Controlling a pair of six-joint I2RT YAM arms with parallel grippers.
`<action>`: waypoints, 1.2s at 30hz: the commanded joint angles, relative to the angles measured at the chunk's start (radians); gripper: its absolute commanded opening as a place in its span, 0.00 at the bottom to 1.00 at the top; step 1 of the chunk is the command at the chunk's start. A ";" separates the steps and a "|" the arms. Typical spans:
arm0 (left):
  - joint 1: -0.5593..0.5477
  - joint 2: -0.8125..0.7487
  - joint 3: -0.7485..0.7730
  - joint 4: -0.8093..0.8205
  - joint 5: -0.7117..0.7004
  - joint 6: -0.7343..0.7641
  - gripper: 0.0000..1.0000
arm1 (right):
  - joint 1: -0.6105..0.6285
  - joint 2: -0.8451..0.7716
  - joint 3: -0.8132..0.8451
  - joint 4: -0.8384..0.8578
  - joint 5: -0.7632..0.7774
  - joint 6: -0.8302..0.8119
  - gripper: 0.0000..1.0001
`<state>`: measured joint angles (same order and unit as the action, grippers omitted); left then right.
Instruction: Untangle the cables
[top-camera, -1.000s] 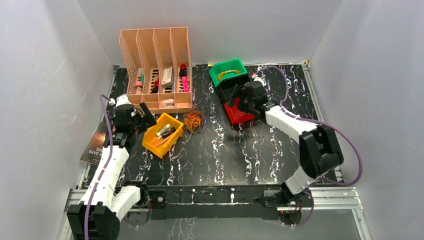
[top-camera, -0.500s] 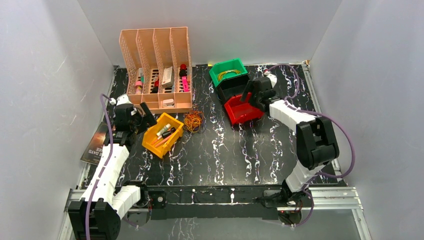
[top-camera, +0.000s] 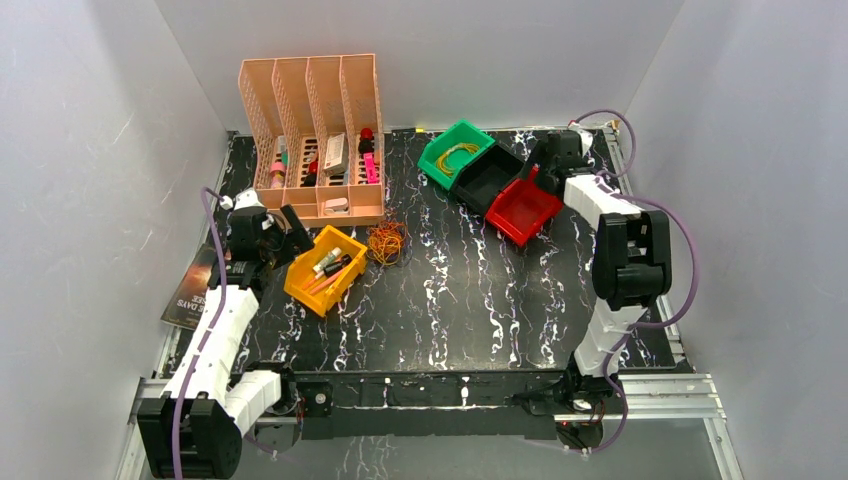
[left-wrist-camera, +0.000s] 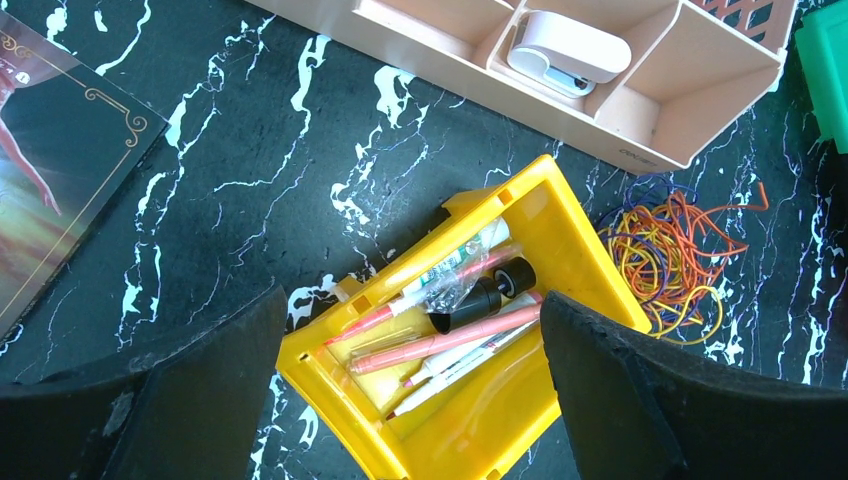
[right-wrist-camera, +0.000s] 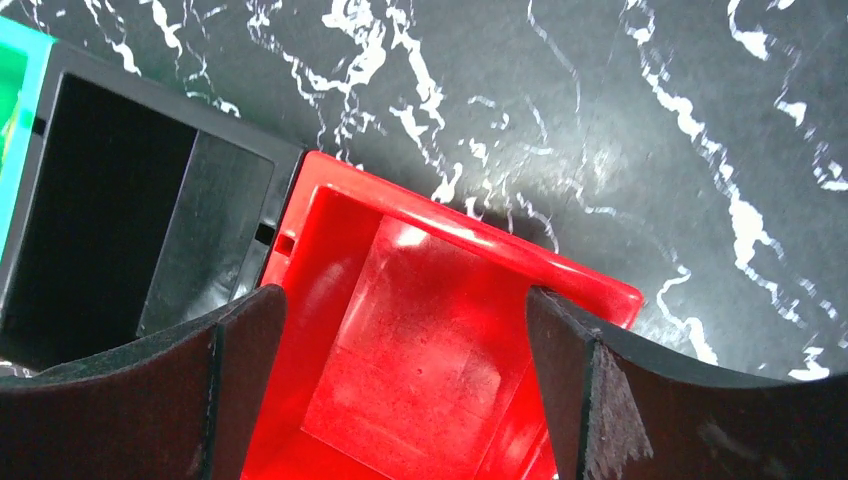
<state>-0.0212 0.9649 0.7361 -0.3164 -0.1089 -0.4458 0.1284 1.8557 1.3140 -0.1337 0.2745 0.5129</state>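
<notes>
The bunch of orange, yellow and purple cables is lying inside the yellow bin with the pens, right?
Not quite. The cables are not inside the yellow bin. They lie on the black table just beside it, outside its wall. The pens are indeed in the bin. The left wrist view shows this best, and the top view agrees.

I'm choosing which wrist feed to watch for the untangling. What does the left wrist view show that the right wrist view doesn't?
Only the left wrist view: the cables, a loose heap beside the yellow bin of pens, plus the peach organiser and a booklet.
Only the right wrist view: the red bin, with the black bin beside it.
Both: the marbled table, a sliver of the green bin, and an open gripper over a bin: left gripper over yellow, right gripper over red.
</notes>
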 joint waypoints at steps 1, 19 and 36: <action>0.009 -0.002 0.043 0.007 0.022 0.004 0.98 | -0.026 -0.004 0.077 0.007 -0.143 -0.069 0.98; 0.020 0.003 0.042 0.010 0.043 0.003 0.98 | 0.055 0.115 0.186 -0.161 -0.191 -0.055 0.78; 0.030 0.019 0.046 0.010 0.057 0.002 0.98 | 0.091 0.131 0.222 -0.334 -0.115 -0.296 0.45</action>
<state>0.0010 0.9878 0.7380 -0.3138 -0.0692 -0.4458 0.2127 1.9873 1.5242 -0.3843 0.1452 0.3107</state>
